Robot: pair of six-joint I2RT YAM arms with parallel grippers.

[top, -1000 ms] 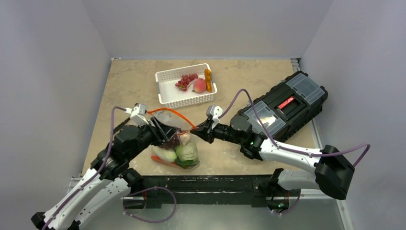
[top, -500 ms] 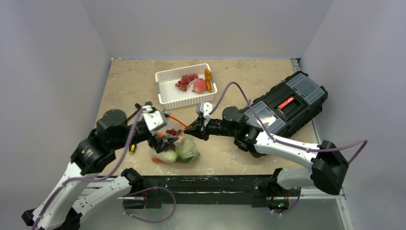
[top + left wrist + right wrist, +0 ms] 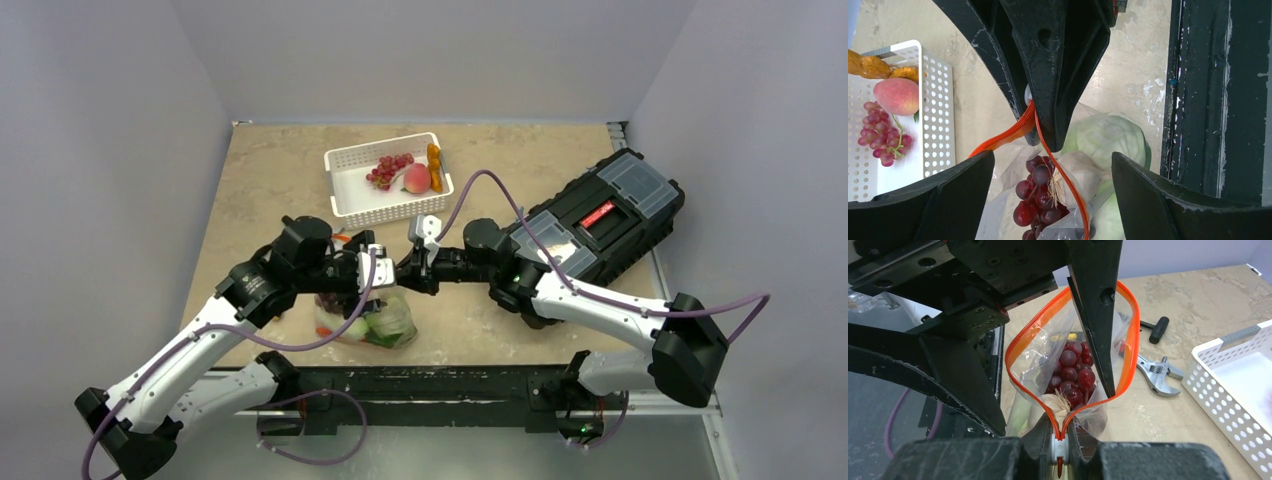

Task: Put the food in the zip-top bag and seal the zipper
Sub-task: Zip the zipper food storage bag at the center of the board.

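Orange zipper [image 3: 1134,340] could slip free: only our right gripper [image 3: 1060,452] pinches it, our left gripper [image 3: 1053,156] spread at 9 o'clock.

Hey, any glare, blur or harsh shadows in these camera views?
Top external: even, soft light, faint shadows on the beige table. Left wrist: small highlights on the dark red grapes. Right wrist: pale sheen on the clear crinkly zip-top bag; no obvious motion blur.
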